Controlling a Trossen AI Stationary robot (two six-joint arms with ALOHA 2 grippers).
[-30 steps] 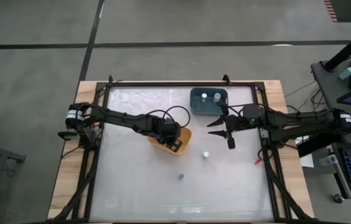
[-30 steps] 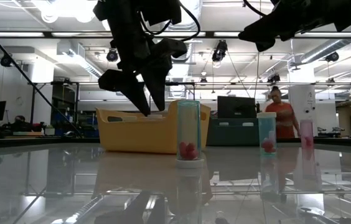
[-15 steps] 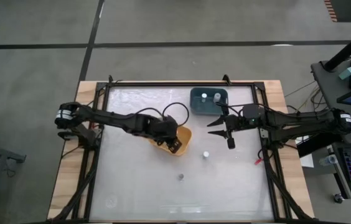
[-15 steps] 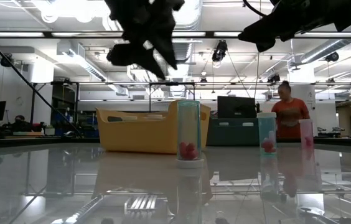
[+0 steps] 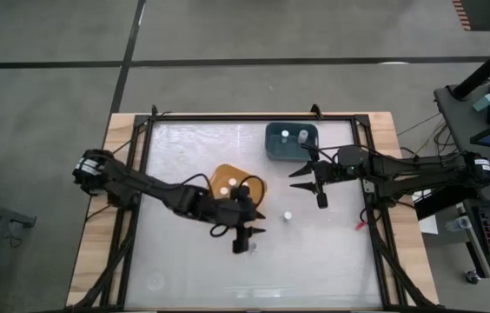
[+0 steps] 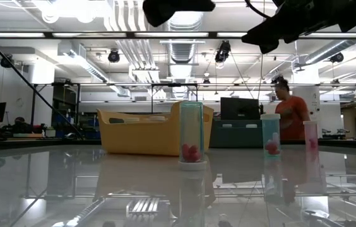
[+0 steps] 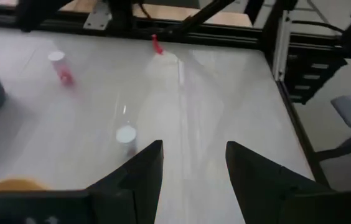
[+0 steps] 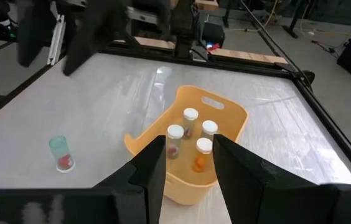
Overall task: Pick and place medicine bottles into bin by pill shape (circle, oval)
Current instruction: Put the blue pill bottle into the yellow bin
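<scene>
Orange tub (image 5: 231, 185) sits near the middle of the table (image 5: 184, 148), four white-capped bottles (image 8: 190, 115) standing inside it, as the right wrist view shows. A teal tub (image 5: 291, 141) rests against the far edge, right of centre, with two bottles (image 5: 285, 135) in it.

Left gripper (image 5: 243, 236) hovers over the table nearer the front edge than the orange tub, its fingers (image 7: 139, 173) spread apart and holding nothing. Just beside its tip stands a bottle upside down on its white cap; in the left wrist view another bottle (image 7: 126, 135) shows beyond the open fingers, not between them.

Right gripper (image 5: 307, 176) hangs above the table just in front of the teal tub, towards the right edge. Its fingers (image 8: 150, 163) stand a narrow way apart with nothing between them.

A white-capped bottle (image 5: 288, 215) stands alone on the table between the two grippers, right of the orange tub. In the low view, the nearest bottle (image 6: 190, 135) is a clear teal-tinted cylinder with red pills at its bottom, standing in front of the orange tub, with two more to the right (image 6: 270, 135). A person (image 6: 287, 113) in an orange top stands in the room behind the table.
</scene>
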